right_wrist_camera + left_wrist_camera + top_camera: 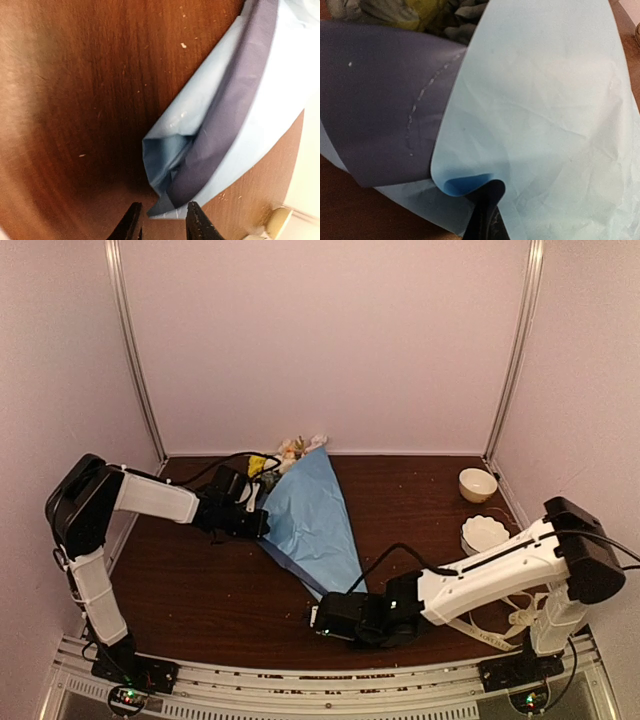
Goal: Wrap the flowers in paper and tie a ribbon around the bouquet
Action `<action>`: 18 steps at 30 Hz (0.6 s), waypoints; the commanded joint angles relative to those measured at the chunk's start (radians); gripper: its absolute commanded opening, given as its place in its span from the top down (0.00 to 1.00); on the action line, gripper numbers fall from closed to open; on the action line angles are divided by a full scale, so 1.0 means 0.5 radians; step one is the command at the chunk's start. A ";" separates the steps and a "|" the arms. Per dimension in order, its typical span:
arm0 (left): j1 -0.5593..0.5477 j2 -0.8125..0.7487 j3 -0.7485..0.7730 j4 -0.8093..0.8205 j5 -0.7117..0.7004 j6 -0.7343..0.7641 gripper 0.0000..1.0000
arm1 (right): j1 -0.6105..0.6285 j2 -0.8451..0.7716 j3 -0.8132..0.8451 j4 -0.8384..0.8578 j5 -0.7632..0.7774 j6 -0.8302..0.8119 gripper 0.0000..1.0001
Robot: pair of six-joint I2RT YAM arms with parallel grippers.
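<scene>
The bouquet [312, 515] lies on the table as a cone of light blue paper [545, 100], its dark navy face [380, 100] showing at the fold. The flowers [291, 451] stick out of the wide far end, and they appear blurred at the top of the left wrist view [420, 12]. My left gripper [258, 524] is shut on the paper's left edge, which curls over its dark finger [487, 210]. My right gripper [162, 221] stands open at the cone's narrow tip [167, 200], which lies just ahead of the gap. The ribbon [500, 638] lies under the right arm.
A white scalloped bowl and a plain cream one stand at the right side of the brown table [200, 580]. Pale walls close in the back and both sides. The right arm stretches across the near right of the table.
</scene>
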 commanded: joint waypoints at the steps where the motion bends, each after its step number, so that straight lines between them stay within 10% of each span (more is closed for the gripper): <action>1: 0.029 0.088 0.023 0.154 0.037 0.044 1.00 | -0.017 -0.419 -0.100 0.082 -0.417 0.098 0.66; 9: 0.047 0.145 0.018 0.241 0.119 0.057 1.00 | -0.316 -0.891 -0.219 0.326 -0.941 0.253 0.48; 18: 0.089 0.141 0.035 0.272 0.164 0.096 1.00 | -0.740 -0.190 0.182 0.198 -0.945 0.552 0.80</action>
